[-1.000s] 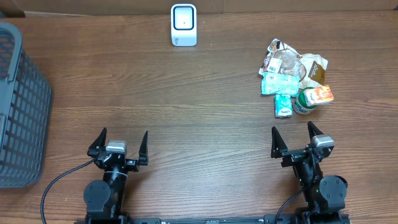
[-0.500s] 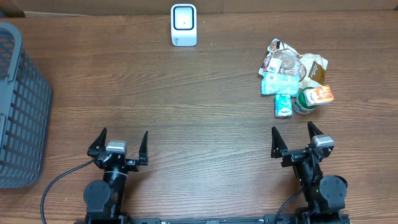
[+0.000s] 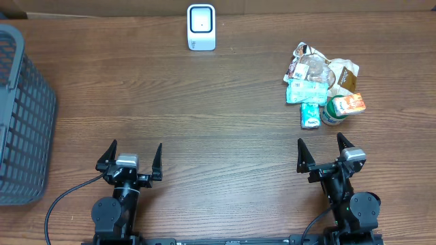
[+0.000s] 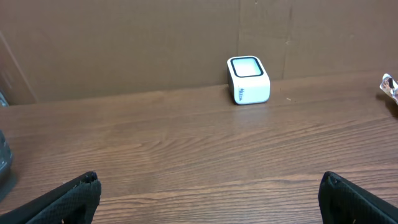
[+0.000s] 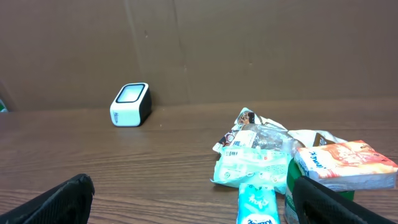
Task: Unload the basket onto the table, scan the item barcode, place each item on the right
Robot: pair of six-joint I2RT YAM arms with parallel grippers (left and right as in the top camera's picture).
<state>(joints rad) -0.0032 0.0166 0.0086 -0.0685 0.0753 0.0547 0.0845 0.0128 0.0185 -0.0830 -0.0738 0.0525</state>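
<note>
A white barcode scanner [image 3: 201, 27] stands at the far edge of the table, also seen as the scanner [image 4: 249, 79] and the scanner [image 5: 130, 104] in the wrist views. A heap of packaged items [image 3: 321, 83] lies at the right: a teal tissue pack [image 3: 310, 116], a pale green pouch [image 5: 255, 164], an orange-and-white packet [image 5: 346, 165] on a green tub [image 3: 334, 114], and clear wrappers. My left gripper [image 3: 129, 160] rests near the front edge, open and empty. My right gripper [image 3: 325, 154] is open too, just short of the heap.
A dark grey wire basket [image 3: 20, 116] stands at the table's left edge. A brown cardboard wall [image 4: 124, 43] runs along the far side behind the scanner. Bare wooden tabletop [image 3: 204, 116] stretches between the grippers and the scanner.
</note>
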